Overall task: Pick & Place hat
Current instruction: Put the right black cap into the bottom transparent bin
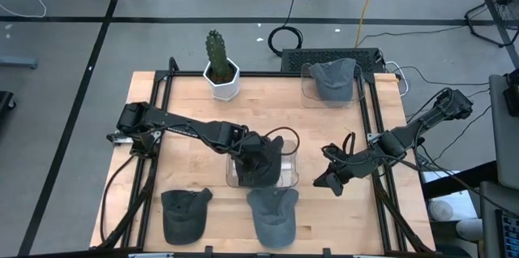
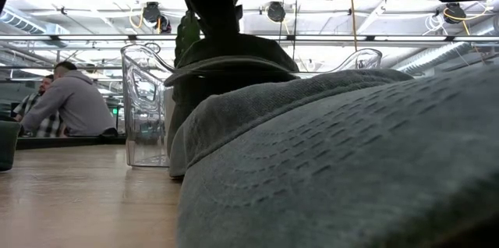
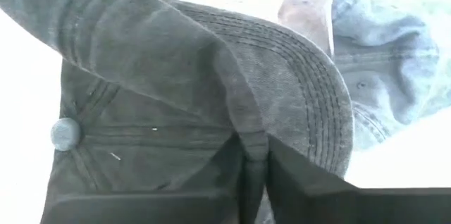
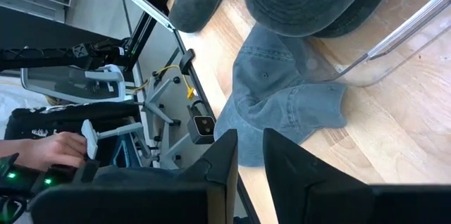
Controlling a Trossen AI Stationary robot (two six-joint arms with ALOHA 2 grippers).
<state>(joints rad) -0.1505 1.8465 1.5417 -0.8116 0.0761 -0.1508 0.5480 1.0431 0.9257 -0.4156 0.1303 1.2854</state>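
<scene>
Now you are in the placing step: your left gripper (image 1: pixel 259 163) holds a dark hat (image 1: pixel 258 169) over the clear bin (image 1: pixel 287 183) in the middle of the counter (image 1: pixel 186 104), and the hat looks already partly down inside the bin's walls. In the left wrist view the fingers (image 3: pixel 243 182) are pressed together on a fold of the hat's cloth (image 3: pixel 239 122), with the crown and button off to one side of them and the stitched brim curving round the other side. The fold runs straight up from between the fingers, so the grip is on cloth alone, not on the brim.

Your next move, as I judge it, calls for a short lowering until the hat rests on the bin floor, then spreading the fingers and lifting straight out so the cloth does not drag up with you.

Your right gripper (image 1: pixel 331 178) waits beside the bin, fingers (image 4: pixel 224 171) slightly apart, holding nothing; a blue hat (image 4: pixel 282 104) lies just beyond them.
</scene>
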